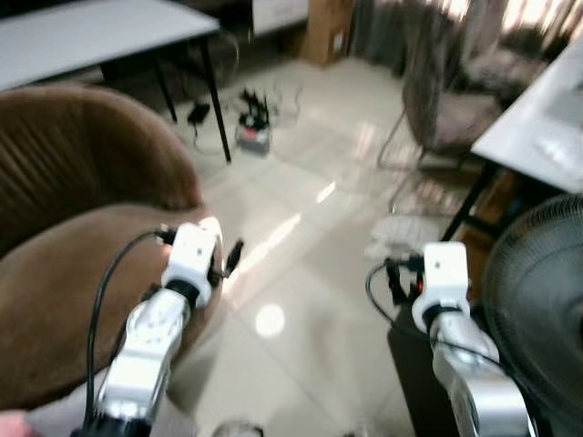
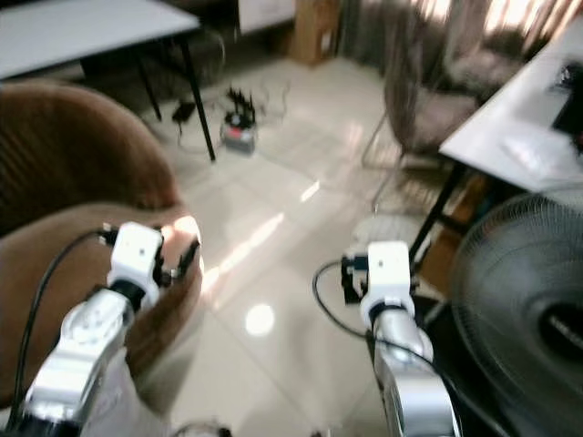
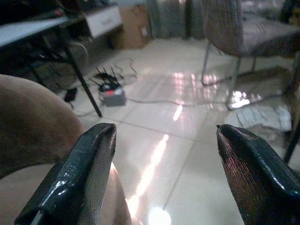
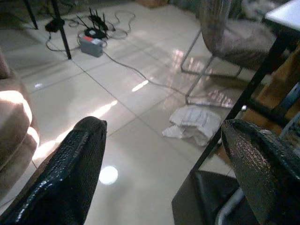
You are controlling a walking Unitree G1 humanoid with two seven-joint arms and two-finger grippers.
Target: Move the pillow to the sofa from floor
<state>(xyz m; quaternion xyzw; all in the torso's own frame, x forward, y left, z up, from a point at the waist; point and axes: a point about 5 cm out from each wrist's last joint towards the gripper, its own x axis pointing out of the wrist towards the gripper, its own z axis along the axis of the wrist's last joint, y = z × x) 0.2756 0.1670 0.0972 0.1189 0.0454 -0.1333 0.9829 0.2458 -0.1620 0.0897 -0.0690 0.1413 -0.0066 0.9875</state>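
Upper-left table [image 1: 82,36]: white top on black legs, at the upper left of the frame behind the sofa.
Sofa [image 1: 55,273]: brown, round-backed; fills the left side of the frame from the middle down to the lower edge.
Left gripper [image 3: 164,131]: held forward at the sofa's right edge, lower left of the frame; the two black fingers [image 3: 79,178] stand wide apart with nothing between them.
Power strip [image 1: 253,137]: lies on the floor at upper centre, just right of the table leg, among black plugs and loose cables.
Box [image 1: 328,27]: brown cardboard, at the top centre edge.
Floor [image 1: 301,300]: pale glossy tiles with bright light reflections through the centre of the frame.
White bundle [image 4: 194,123]: crumpled, lying on the floor right of centre, near the chair legs and well apart from the sofa; whether it is the pillow cannot be told.
Right gripper [image 4: 164,124]: held forward at lower right, above the floor; its fingers are spread wide and hold nothing.
Chair [image 1: 446,100]: grey padded seat on thin metal legs, upper right.
Right table [image 1: 537,118]: white top on a black leg, at the right edge.
Fan [image 1: 537,291]: dark round grille, lower right corner, just beside the right arm.
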